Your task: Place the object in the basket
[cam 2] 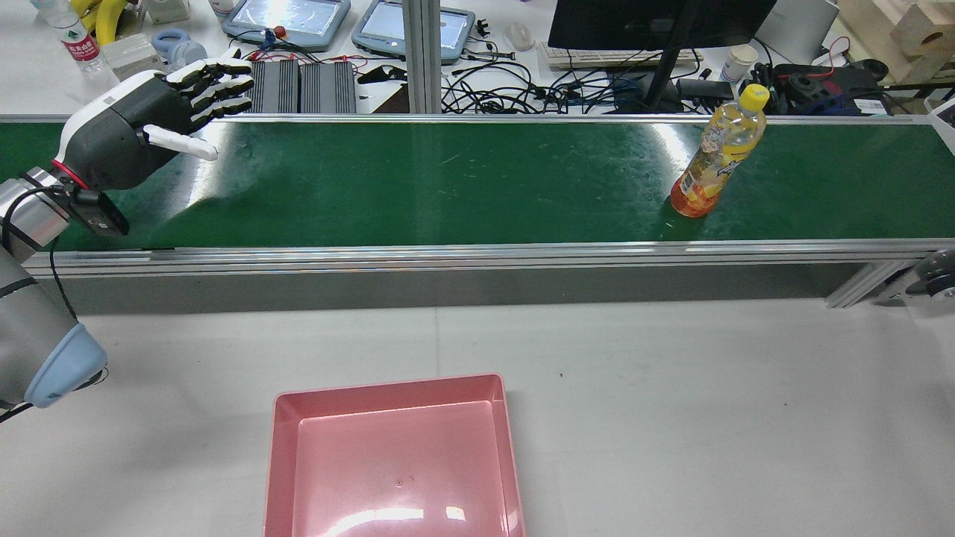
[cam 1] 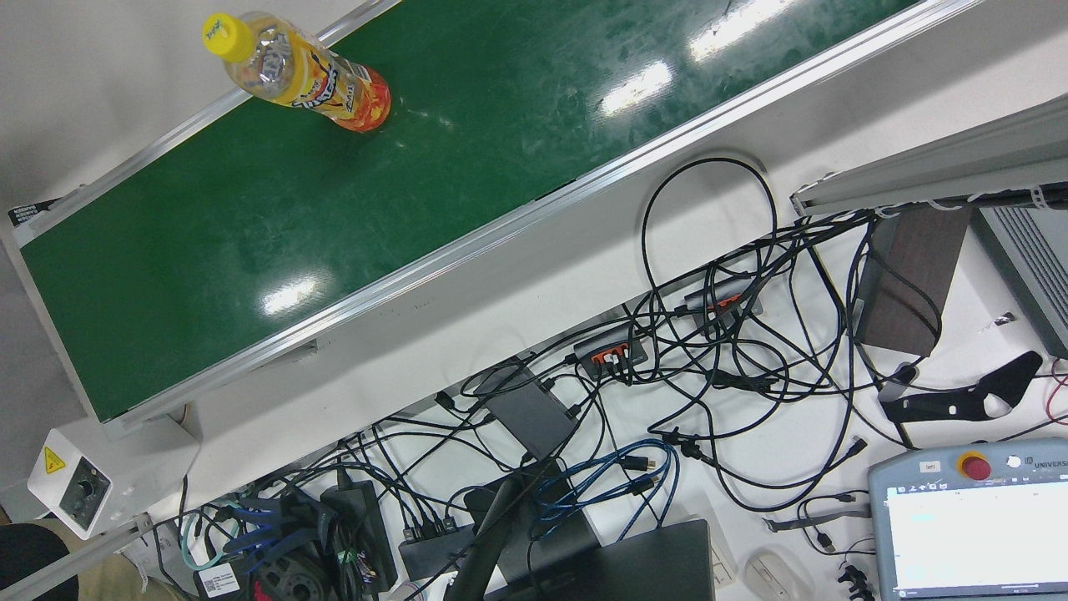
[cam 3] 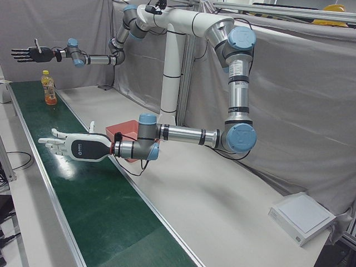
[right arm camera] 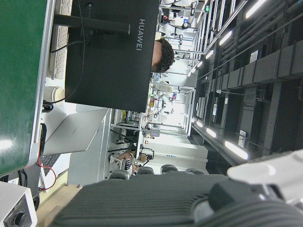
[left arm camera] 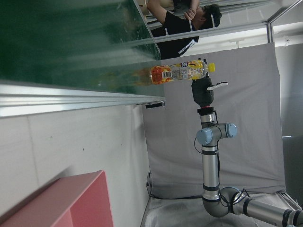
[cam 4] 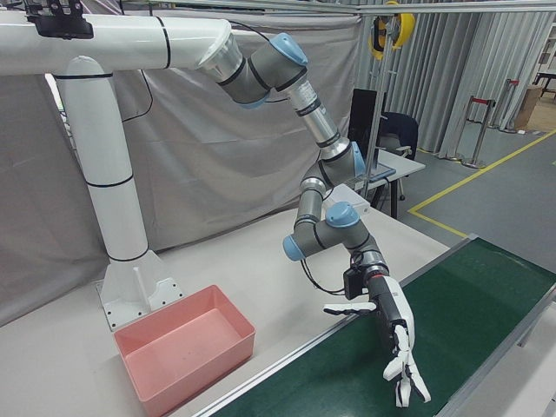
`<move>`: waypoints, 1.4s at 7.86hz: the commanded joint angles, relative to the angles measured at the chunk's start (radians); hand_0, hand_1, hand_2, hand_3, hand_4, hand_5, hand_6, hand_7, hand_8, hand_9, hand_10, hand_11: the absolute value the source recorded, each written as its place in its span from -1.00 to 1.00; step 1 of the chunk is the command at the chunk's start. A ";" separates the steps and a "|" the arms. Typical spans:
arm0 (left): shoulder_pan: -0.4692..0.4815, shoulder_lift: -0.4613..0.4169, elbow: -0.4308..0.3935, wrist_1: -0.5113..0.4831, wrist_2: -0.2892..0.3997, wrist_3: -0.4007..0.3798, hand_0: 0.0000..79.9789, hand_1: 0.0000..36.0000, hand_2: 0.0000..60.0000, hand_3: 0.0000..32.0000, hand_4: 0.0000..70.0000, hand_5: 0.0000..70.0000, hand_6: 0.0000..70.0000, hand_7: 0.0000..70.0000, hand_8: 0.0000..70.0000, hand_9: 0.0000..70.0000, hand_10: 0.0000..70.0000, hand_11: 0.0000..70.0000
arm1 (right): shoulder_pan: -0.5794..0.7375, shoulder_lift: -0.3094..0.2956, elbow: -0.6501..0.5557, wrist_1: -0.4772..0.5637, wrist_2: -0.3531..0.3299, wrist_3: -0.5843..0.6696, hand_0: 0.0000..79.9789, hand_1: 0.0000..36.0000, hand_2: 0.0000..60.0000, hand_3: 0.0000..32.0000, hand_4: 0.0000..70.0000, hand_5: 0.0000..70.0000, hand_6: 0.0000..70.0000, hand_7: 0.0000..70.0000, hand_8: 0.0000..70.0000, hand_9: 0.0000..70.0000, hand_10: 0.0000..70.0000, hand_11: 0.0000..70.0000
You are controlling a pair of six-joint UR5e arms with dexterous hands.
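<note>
A clear bottle (cam 2: 716,160) with a yellow cap and an orange label stands upright on the green belt (cam 2: 448,179), toward its right end. It also shows in the front view (cam 1: 300,75), the left-front view (cam 3: 50,89) and the left hand view (left arm camera: 180,73). The pink basket (cam 2: 395,455) is empty on the white table, also seen from the corners (cam 4: 187,347). My left hand (cam 2: 149,112) is open and empty over the belt's left end (cam 3: 78,147) (cam 4: 395,339). My right hand (cam 3: 33,54) is open and empty, at about cap height beyond the bottle (left arm camera: 203,92).
Aluminium rails (cam 2: 477,253) edge the belt. Behind it stand a monitor (cam 2: 656,22), teach pendants (cam 2: 287,19) and tangled cables (cam 1: 709,351). A white flat box (cam 3: 300,219) lies on the table's near corner. A person (left arm camera: 184,23) stands past the belt.
</note>
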 commanded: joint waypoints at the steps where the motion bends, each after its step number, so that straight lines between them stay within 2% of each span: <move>1: -0.001 0.000 0.000 0.000 0.000 0.000 0.36 -0.15 -1.00 -0.82 -0.63 -0.25 -0.95 -0.95 -0.68 -0.67 -0.75 -0.59 | 0.000 0.000 0.000 0.000 0.000 -0.001 -1.00 -1.00 -1.00 -1.00 -1.00 -1.00 -1.00 -1.00 -1.00 -1.00 -1.00 -1.00; 10: -0.002 0.000 -0.026 0.009 0.000 0.000 0.37 -0.14 -1.00 -0.85 -0.61 -0.26 -0.95 -0.95 -0.69 -0.68 -0.75 -0.59 | 0.000 0.000 0.002 0.000 0.000 -0.001 -1.00 -1.00 -1.00 -1.00 -1.00 -1.00 -1.00 -1.00 -1.00 -1.00 -1.00 -1.00; 11: 0.001 0.002 -0.026 0.012 0.000 0.001 0.38 -0.10 -1.00 -0.84 -0.61 -0.27 -0.95 -0.95 -0.71 -0.69 -0.75 -0.59 | 0.000 0.000 0.002 0.000 0.000 -0.001 -1.00 -1.00 -1.00 -1.00 -1.00 -1.00 -1.00 -1.00 -1.00 -1.00 -1.00 -1.00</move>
